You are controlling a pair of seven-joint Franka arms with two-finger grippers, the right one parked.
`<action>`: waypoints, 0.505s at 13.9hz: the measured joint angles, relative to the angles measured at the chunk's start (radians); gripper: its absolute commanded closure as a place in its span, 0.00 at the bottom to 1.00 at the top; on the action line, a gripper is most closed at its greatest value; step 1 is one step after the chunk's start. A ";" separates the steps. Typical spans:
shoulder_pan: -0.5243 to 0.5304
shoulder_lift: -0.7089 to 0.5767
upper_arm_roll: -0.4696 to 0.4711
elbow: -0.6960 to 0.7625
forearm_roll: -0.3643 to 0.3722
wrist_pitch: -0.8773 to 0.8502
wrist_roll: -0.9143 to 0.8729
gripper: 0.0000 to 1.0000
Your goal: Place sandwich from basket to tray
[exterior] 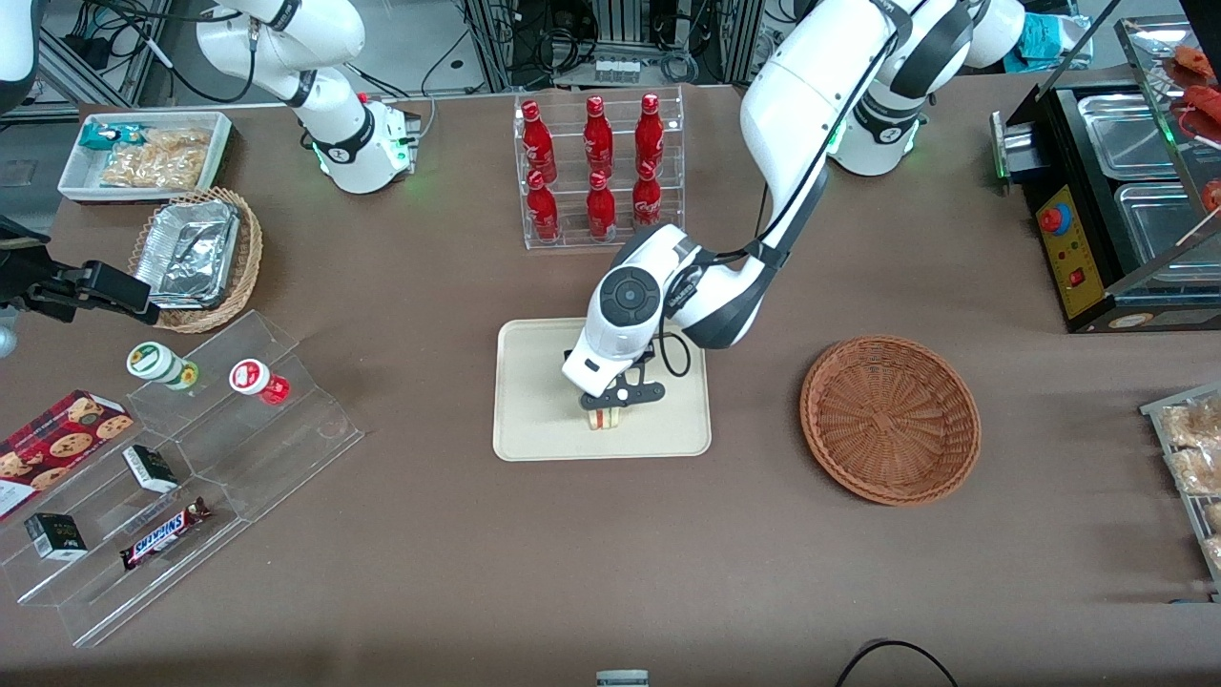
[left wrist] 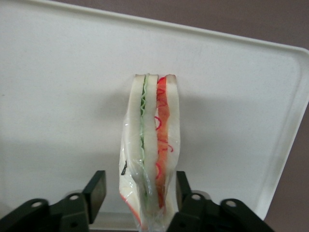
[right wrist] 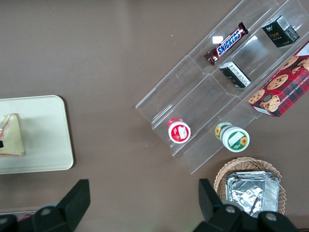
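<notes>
- Since the sandwich [exterior: 603,417] is already down on the tray [exterior: 534,401], the carrying part of the job looks done to me; what seems left is letting go and lifting away.
- The gripper [exterior: 605,405] hangs low over the tray, around its middle, about midway along the surface.
- From the wrist camera the jaws stand at either side of the sandwich [left wrist: 150,154]: one finger [left wrist: 182,186] looks to be against the wrapper, the other [left wrist: 95,191] stands a little apart. I'd call them released, or at least no longer squeezing.
- The wedge stands on edge with its red and green layers showing, held upright probably because the jaws took it by its flat bread faces. It could tip once they pull clear.
- The round brown basket [exterior: 890,418], toward the working arm's end of the surface, has nothing in it.
- The tray [left wrist: 63,96] holds only the sandwich.
- A lighter wicker basket [exterior: 243,272] with foil trays sits toward the parked arm's end, untouched.
</notes>
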 measured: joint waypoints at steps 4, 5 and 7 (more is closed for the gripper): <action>0.002 -0.093 0.074 0.015 0.010 -0.159 -0.001 0.00; 0.003 -0.121 0.098 0.015 0.022 -0.208 -0.005 0.00; 0.010 -0.171 0.135 0.004 0.031 -0.292 -0.026 0.00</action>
